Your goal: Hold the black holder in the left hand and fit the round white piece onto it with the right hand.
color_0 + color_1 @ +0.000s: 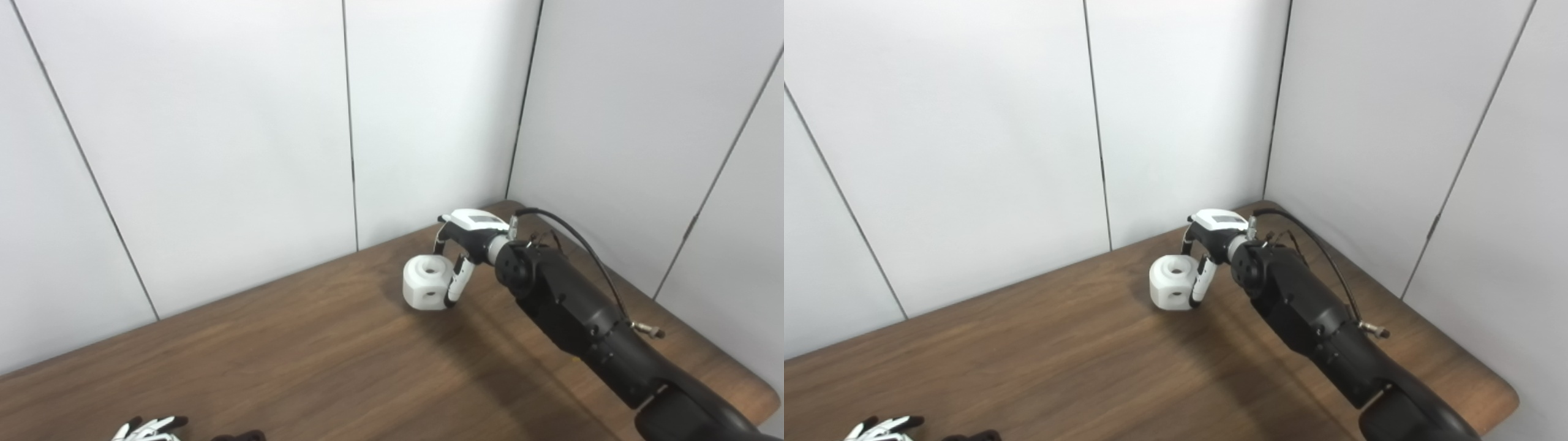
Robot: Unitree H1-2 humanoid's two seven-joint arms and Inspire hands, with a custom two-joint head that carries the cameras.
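White piece: my right hand point(460, 252) curls around the chunky round white plastic piece point(427, 283), far on the table.
Holder: dark black holder point(240, 437) sits at the bottom edge, well apart to my left.
Left hand: my left hand point(149, 428) lies beside it; grip unclear.

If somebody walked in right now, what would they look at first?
Probably the long black right arm reaching across the wooden table, with its right hand curled around the round white piece near the far wall. After that, the fingertips of the left hand peeking in at the bottom left edge, with a bit of something dark beside them, too cut off to name.
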